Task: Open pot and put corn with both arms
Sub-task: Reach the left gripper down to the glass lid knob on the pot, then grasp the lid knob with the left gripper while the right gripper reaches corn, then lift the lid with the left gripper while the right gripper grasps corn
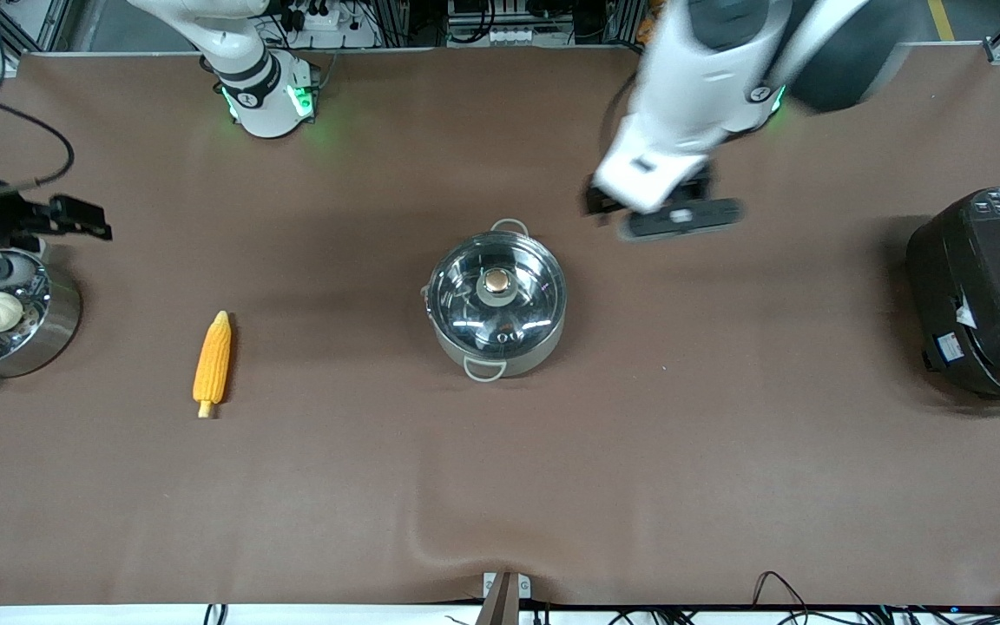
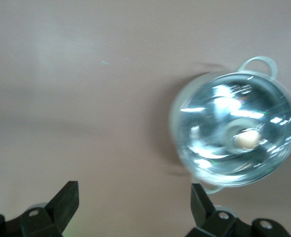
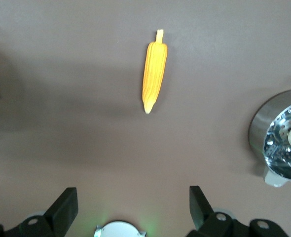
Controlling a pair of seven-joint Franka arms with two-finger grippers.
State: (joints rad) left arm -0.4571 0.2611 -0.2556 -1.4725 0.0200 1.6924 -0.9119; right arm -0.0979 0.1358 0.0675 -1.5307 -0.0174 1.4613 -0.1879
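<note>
Yellow corn [image 1: 213, 365] lies flat w/ stub end pointing toward the front camera, tip away, beside the lidded pot [image 1: 496, 296] toward the right arm's end. Left gripper [image 2: 134, 210] spread wide over bare table near pot; right gripper [image 3: 133, 211] spread too, up near the bun pan [image 1: 5, 323]. No readable writing.

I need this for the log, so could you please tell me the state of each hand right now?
Left hand: open, empty, over the table beside the pot.
Right hand: open, empty, over the table, corn ahead of it.
</note>
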